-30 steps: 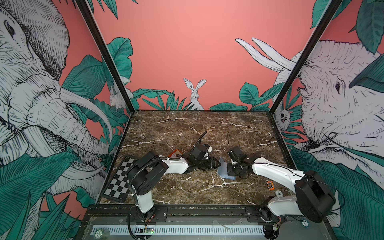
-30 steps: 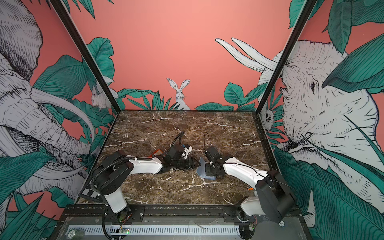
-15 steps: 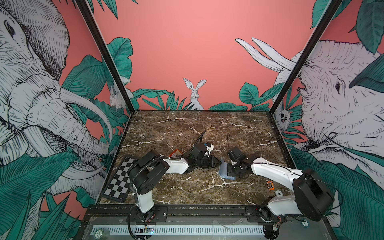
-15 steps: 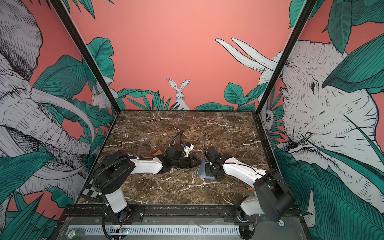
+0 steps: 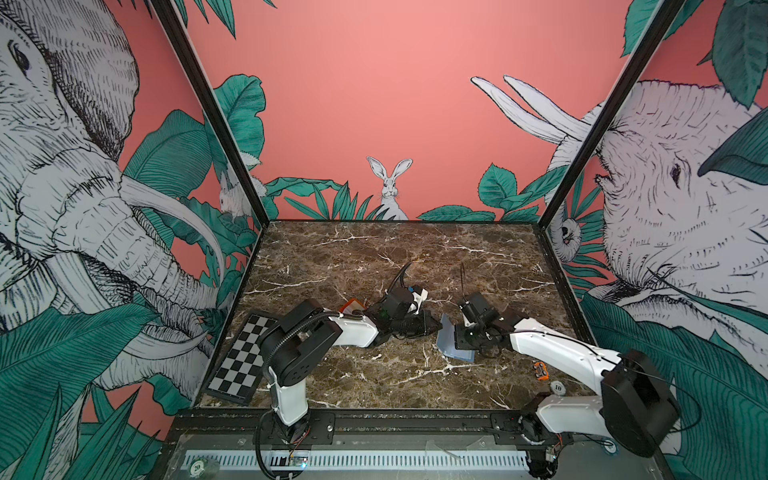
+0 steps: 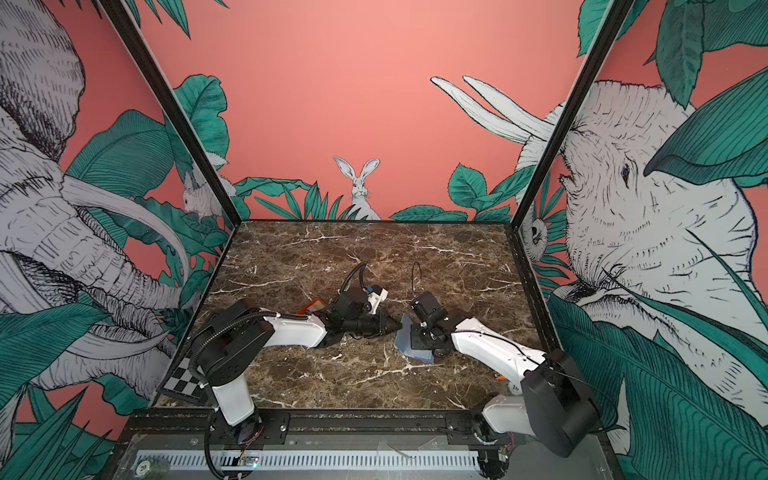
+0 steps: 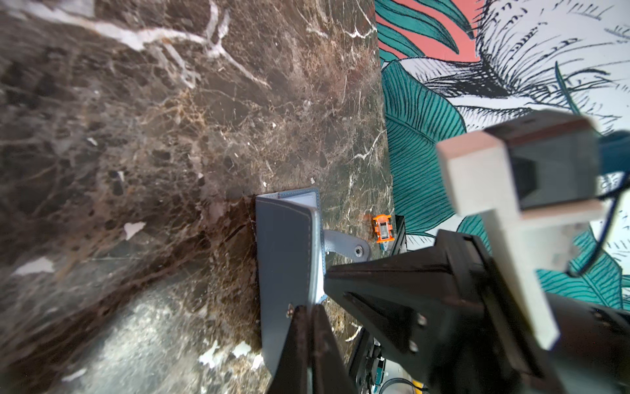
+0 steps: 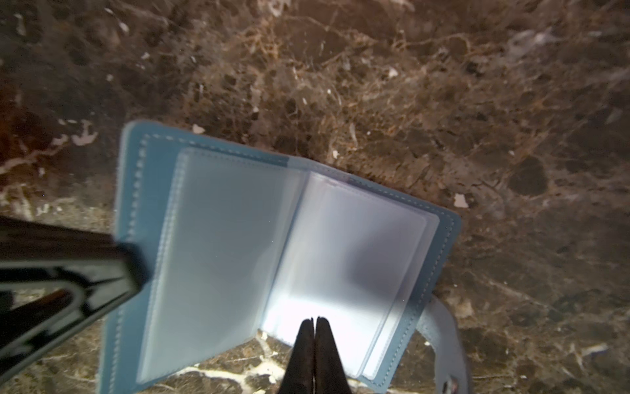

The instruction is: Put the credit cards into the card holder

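Firstly, card holder (image 5: pixel 451 349): slate-blue bifold, open on the marble table (image 5: pixel 374 249) near its middle, between both grippers.
Its covers: one flat on the table; the other raised toward the left arm.
Its clear sleeves (image 8: pixel 358 245): spread open like pages.
Its snap tab (image 7: pixel 351 247): juts from the flat cover's outer edge.
State of left gripper (image 7: pixel 311 312): jaws narrow, pinching the raised cover's edge beside the stud.
State of right gripper (image 8: pixel 314 322): jaws together, tips at the sleeves' edge; whether a sleeve is pinched cannot be told.
Behind left arm: orange tray (image 5: pixel 353 305); contents too small to tell.
Left table edge: checkerboard panel (image 5: pixel 239 361).
Near right arm's base: small orange object (image 5: pixel 540 370) and round token (image 5: pixel 557 387).
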{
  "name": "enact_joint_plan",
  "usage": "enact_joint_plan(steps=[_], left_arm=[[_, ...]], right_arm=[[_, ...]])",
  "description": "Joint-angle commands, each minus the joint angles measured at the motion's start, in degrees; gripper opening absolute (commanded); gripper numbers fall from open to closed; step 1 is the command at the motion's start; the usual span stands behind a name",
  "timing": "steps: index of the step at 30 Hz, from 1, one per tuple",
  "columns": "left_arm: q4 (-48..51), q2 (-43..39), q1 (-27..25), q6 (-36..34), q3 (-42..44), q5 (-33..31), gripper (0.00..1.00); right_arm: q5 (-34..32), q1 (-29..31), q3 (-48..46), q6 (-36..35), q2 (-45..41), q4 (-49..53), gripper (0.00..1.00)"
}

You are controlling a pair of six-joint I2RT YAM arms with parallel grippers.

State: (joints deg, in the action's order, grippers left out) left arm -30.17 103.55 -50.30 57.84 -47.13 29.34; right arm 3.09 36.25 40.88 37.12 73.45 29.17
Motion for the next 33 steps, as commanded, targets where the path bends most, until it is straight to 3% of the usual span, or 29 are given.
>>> enact_joint_plan(steps=[1, 10, 24, 33], left_arm=[[-2.6, -0.1, 0.2, 1.1, 1.0, 0.5, 0.02], [-5.2, 0.2, -0.2, 3.2, 1.9, -0.9, 0.0], [-4.5, -0.2, -0.8, 3.1, 1.4, -1.7, 0.0], [-3.2, -1.0, -0.8, 2.4, 1.6, -2.0, 0.0]], right_arm=[[4.2, -0.4, 1.4, 0.6, -1.8, -2.0, 0.14], [11.6, -0.4, 1.2, 1.9, -1.0, -7.5, 0.34], [12.0, -0.4, 0.7, 2.4, 2.1, -7.7, 0.38], [4.3, -0.4, 1.3, 2.5, 3.4, -1.7, 0.39]])
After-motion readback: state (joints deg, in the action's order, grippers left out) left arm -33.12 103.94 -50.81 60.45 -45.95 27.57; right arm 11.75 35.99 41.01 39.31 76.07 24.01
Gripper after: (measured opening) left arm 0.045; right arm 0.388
